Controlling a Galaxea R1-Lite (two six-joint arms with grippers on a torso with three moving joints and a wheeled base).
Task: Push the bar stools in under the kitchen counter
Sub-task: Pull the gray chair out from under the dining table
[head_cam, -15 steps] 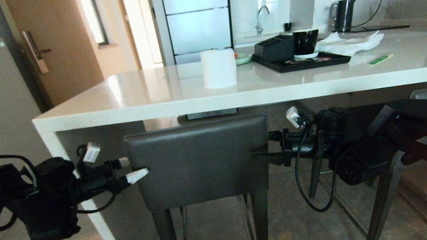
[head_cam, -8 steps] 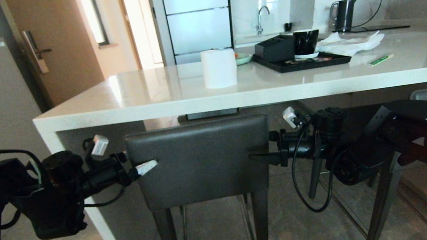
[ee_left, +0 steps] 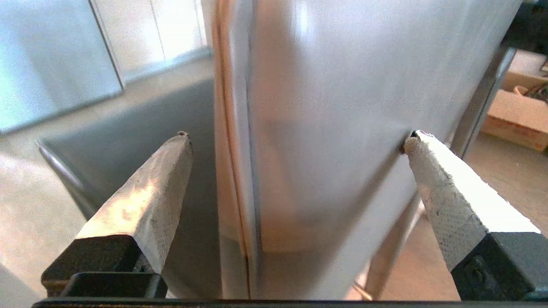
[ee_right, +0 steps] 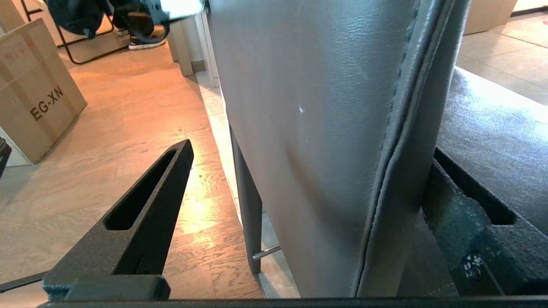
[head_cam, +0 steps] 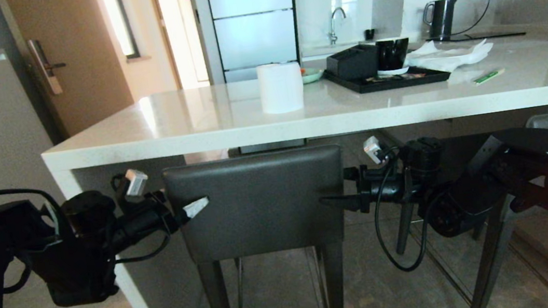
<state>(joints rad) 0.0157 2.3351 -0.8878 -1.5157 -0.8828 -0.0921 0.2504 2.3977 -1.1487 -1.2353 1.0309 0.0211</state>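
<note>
One of the bar stools (head_cam: 259, 203) stands in front of me with its dark-grey backrest just below the kitchen counter (head_cam: 301, 122). My left gripper (head_cam: 189, 206) is open at the backrest's left edge, and one white fingertip (head_cam: 197, 206) lies on its near face. In the left wrist view the left gripper (ee_left: 298, 136) straddles the backrest (ee_left: 325, 107). My right gripper (head_cam: 336, 196) is open at the right edge. In the right wrist view the right gripper (ee_right: 308, 149) spans the padded backrest (ee_right: 308, 85). A second stool's legs (head_cam: 488, 258) show behind my right arm.
On the counter stand a white paper roll (head_cam: 280, 88), a black tray with a cup (head_cam: 388, 80), a kettle (head_cam: 440, 18) and a green pen (head_cam: 488, 76). The white end panel (head_cam: 108, 247) is close beside my left arm. A cardboard box (ee_right: 34, 90) sits on the floor.
My left gripper has moved inward and slightly up, so its near fingertip now overlaps the backrest's left edge. The right gripper has hardly moved.
</note>
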